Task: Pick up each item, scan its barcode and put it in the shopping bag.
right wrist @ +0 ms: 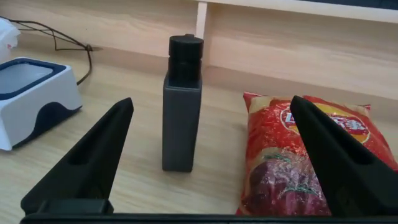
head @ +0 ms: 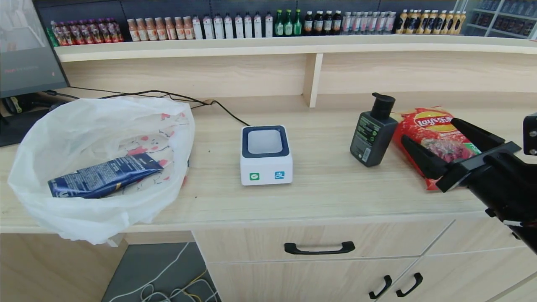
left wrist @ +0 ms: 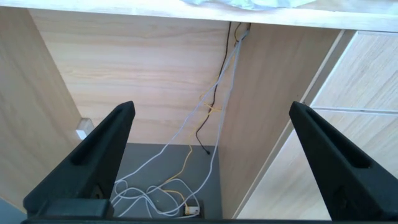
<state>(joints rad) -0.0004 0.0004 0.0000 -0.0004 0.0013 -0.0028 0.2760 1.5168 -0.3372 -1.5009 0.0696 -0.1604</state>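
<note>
Black fingers [head: 419,158] of right gripper [head: 430,131] spread wide, empty; we see them well right of scanner [head: 266,154]. Red chip bag [head: 432,121] flat, farther right of scanner; dark pump bottle [head: 372,133] upright between the two. Left of scanner, white shopping bag [head: 100,121] open on tabletop [head: 327,184], blue packet [head: 105,175] inside. Left gripper [left wrist: 211,106] spread, empty, below scanner's level, facing cables [left wrist: 186,193].

Pale wood surface [head: 335,193]. Raised shelf [head: 268,44] behind, carrying a row of bottles [head: 235,25]. Dark monitor [head: 25,50], far left. Black cable [head: 168,94] along the rear. Drawers [head: 251,243] below, black handles [head: 319,248]. Loose wires [left wrist: 161,193] on the floor.
</note>
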